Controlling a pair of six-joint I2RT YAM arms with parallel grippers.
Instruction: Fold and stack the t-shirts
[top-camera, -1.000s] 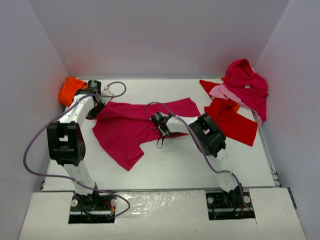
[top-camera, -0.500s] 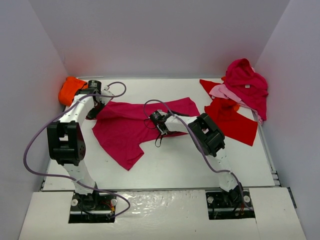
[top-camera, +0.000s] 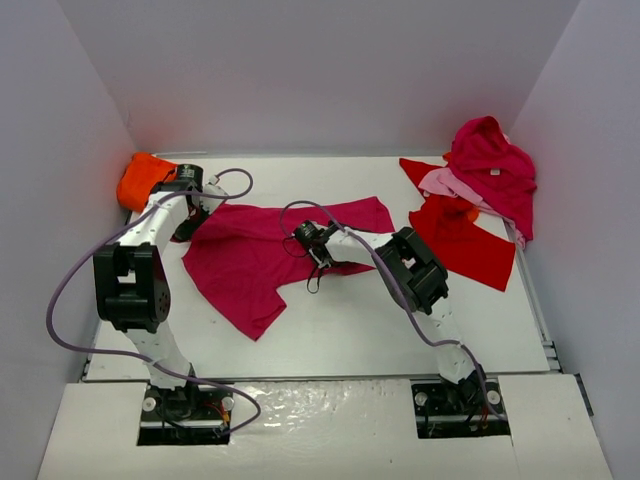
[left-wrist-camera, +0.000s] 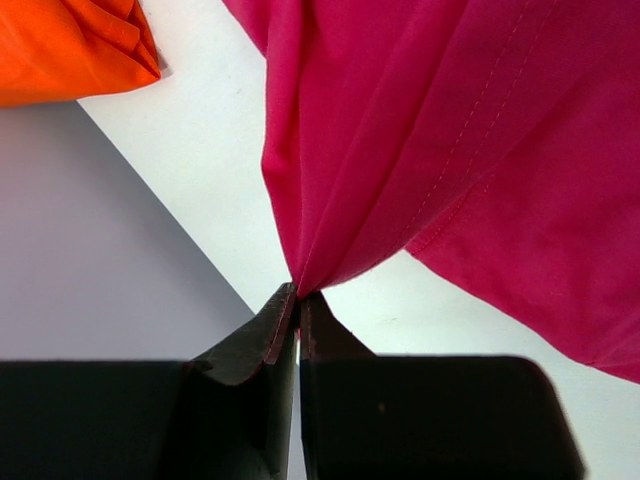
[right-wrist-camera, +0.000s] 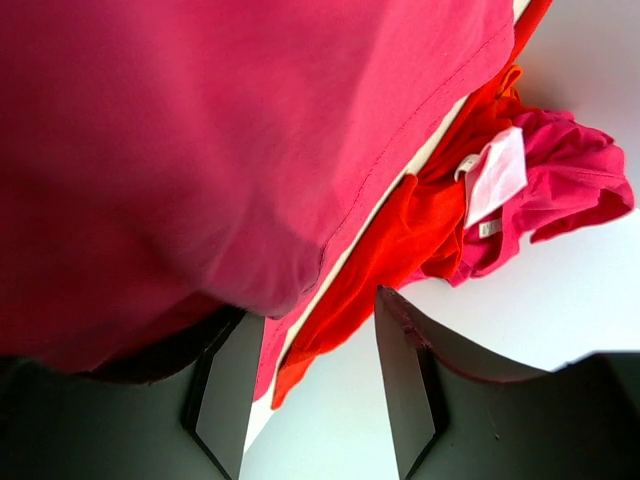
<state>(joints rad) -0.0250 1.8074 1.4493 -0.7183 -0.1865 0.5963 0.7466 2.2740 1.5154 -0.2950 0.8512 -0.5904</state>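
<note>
A crimson t-shirt (top-camera: 255, 255) lies spread on the white table, creased. My left gripper (top-camera: 190, 212) is shut on its far left corner; in the left wrist view the pinched cloth (left-wrist-camera: 420, 150) fans out from the gripper's closed tips (left-wrist-camera: 298, 297). My right gripper (top-camera: 305, 240) sits over the shirt's middle. In the right wrist view that gripper (right-wrist-camera: 315, 385) is open with nothing between the fingers, and the crimson cloth (right-wrist-camera: 200, 150) hangs over its left finger (right-wrist-camera: 225, 385). A folded orange shirt (top-camera: 140, 180) lies in the far left corner.
A heap of crimson and pink shirts (top-camera: 490, 170) sits at the far right against the wall, with a red shirt (top-camera: 465, 240) spread in front of it. White walls close in on three sides. Purple cables loop off both arms.
My right gripper has slid a little to the left over the crimson shirt. My left gripper has shifted slightly toward the front, still holding the corner.
</note>
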